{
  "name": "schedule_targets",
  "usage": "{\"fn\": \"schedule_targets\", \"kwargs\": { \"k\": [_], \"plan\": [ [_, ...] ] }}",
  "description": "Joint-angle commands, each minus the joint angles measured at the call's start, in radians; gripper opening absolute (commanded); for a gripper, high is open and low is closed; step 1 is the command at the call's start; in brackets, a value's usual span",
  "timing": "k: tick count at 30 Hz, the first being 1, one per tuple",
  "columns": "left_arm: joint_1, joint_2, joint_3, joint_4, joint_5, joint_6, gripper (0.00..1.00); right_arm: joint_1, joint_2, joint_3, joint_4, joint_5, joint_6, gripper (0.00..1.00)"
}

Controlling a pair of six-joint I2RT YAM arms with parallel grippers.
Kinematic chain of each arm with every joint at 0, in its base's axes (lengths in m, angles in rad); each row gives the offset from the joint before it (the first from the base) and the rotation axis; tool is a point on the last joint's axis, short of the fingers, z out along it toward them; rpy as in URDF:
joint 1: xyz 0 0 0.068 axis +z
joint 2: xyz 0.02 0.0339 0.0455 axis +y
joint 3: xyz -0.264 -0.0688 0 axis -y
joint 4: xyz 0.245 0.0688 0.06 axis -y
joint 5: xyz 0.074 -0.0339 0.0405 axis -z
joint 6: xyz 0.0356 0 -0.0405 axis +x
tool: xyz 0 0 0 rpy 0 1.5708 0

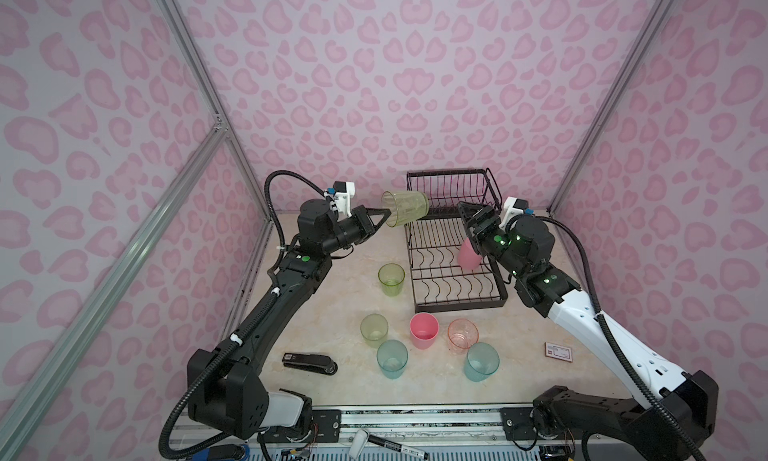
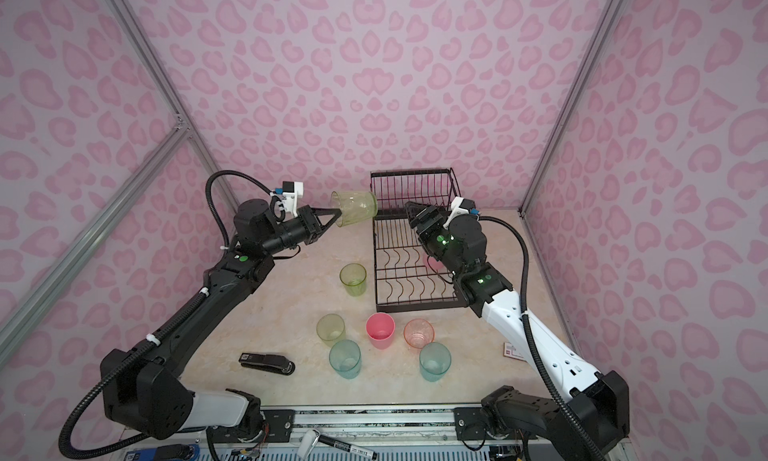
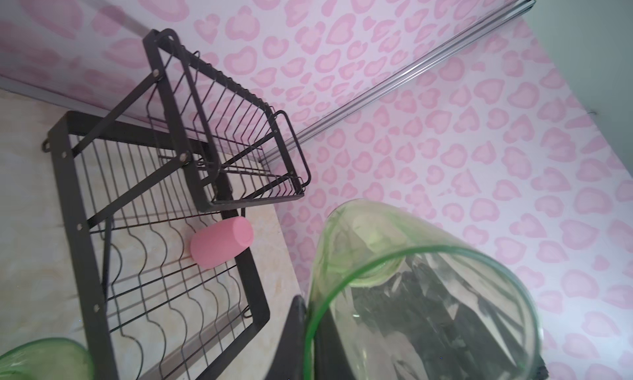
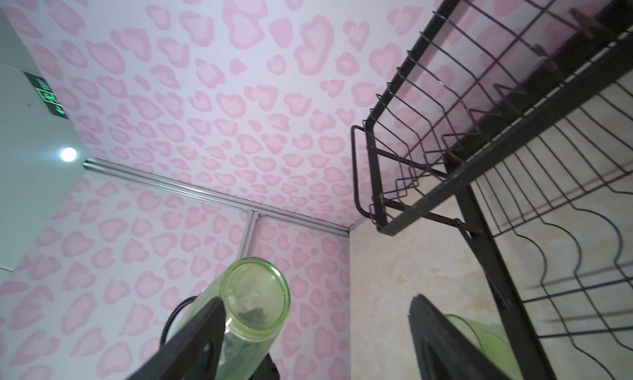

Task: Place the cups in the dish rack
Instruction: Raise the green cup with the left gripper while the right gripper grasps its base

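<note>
Left claw [image 1: 386, 213] is clenched on the rim of the held cup [image 1: 405, 208], yellow-green, up in the air on its side. The cup's bottom is just beside the left edge of the top basket of the dish rack [image 1: 457, 301]. Right claw [image 1: 468, 211] is let go, fingers wide, nothing btw them, over the rack's low part. The rack pink cup [image 3: 221, 241] stands mouth-down on the low wires, nr the right edge.

Open room: a bare strip of surface [image 1: 357, 288] btw the left arm [image 1: 266, 313] & the rack. The green cup by the rack [image 1: 390, 279] stands nr the rack's left edge. In front stand 5 more, close together: front green cup [image 1: 374, 330], front pink cup [image 1: 424, 330], orange-pink cup [image 1: 462, 334], left teal cup [image 1: 392, 358], right teal cup [image 1: 481, 361]. A stapler [image 1: 309, 362] lies front left, a card [image 1: 558, 350] by the right arm [image 1: 582, 313].

Surface is pale, stone-look. Walls [image 1: 415, 84]: pink heart spots, w/ metal posts [image 1: 199, 76].

Left wrist view shows the rack pink cup whole; both top views hide part behind the right arm. Right wrist view shows the gap btw the right claw's fingers [image 4: 191, 337].
</note>
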Motion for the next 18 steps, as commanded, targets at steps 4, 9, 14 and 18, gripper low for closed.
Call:
{"fn": "schedule_targets", "kwargs": {
  "k": [4, 9, 14, 18],
  "plan": [
    [-0.03, 0.103, 0.078, 0.241, 0.03, -0.113, 0.03, -0.051, 0.041, 0.049, 0.102, -0.024, 0.159, 0.84],
    [-0.042, 0.167, 0.1, 0.288, 0.045, -0.142, 0.03, -0.088, 0.114, 0.117, 0.125, -0.127, 0.212, 0.83],
    [-0.047, 0.211, 0.143, 0.312, 0.06, -0.158, 0.03, -0.104, 0.189, 0.17, 0.142, -0.226, 0.242, 0.82],
    [-0.048, 0.236, 0.158, 0.316, 0.069, -0.158, 0.03, -0.103, 0.238, 0.213, 0.135, -0.278, 0.238, 0.82]
  ]
}}
